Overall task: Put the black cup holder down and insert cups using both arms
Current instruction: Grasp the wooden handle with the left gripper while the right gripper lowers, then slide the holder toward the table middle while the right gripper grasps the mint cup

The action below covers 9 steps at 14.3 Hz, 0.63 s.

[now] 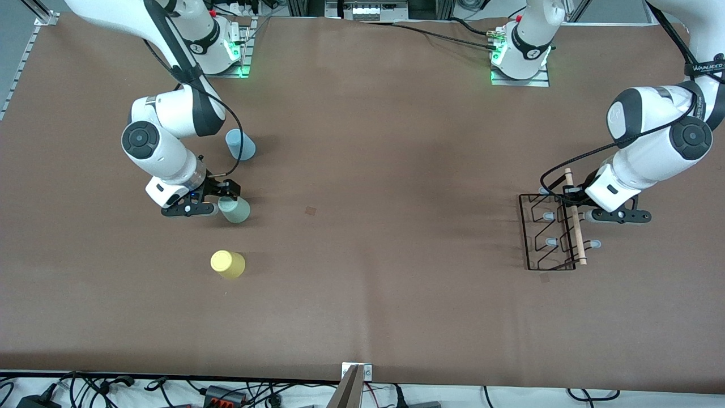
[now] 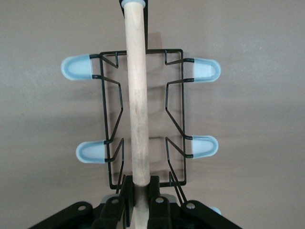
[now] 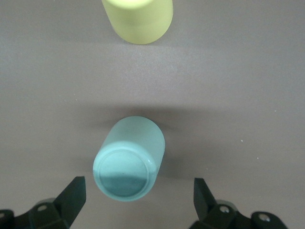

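Yellow cup (image 1: 227,264) stands nearest the front camera at the right arm's end of the table; farther back the right gripper (image 3: 138,200) spreads wide around the grey-green cup (image 1: 234,209), the blue cup (image 1: 240,144) farthest. The left gripper (image 2: 139,198) clamps the black cup holder (image 1: 552,232) by its wooden handle (image 2: 137,100).

Thin black wire rack with wooden rod handle (image 1: 574,218) and blue-tipped pegs, at frame's right. Three upturned tapered plastic tumblers at frame's left: light blue (image 1: 240,144) uppermost, grey-green (image 1: 234,209) midway, yellow (image 1: 227,264) lowest.
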Each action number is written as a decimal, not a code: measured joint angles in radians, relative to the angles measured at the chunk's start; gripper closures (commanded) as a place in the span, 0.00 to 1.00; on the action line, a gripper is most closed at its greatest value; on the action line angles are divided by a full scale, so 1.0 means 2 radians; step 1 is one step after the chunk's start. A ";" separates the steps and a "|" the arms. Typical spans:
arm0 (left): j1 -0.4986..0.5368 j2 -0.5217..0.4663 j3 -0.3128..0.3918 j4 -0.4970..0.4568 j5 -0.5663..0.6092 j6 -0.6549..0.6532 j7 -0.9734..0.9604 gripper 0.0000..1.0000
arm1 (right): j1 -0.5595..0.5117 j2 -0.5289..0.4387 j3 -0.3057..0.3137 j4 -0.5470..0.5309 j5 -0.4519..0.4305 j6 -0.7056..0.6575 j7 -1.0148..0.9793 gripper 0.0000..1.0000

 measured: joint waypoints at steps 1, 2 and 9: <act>-0.001 0.000 -0.001 0.017 0.000 -0.023 0.000 0.97 | 0.000 0.002 0.000 -0.001 0.000 0.001 0.000 0.00; -0.002 -0.001 -0.002 0.042 0.000 -0.056 0.000 0.98 | 0.000 0.003 0.000 -0.002 0.000 0.002 0.000 0.00; -0.017 -0.003 -0.132 0.141 0.000 -0.173 -0.147 0.98 | 0.002 0.028 0.000 -0.009 0.000 0.039 0.015 0.00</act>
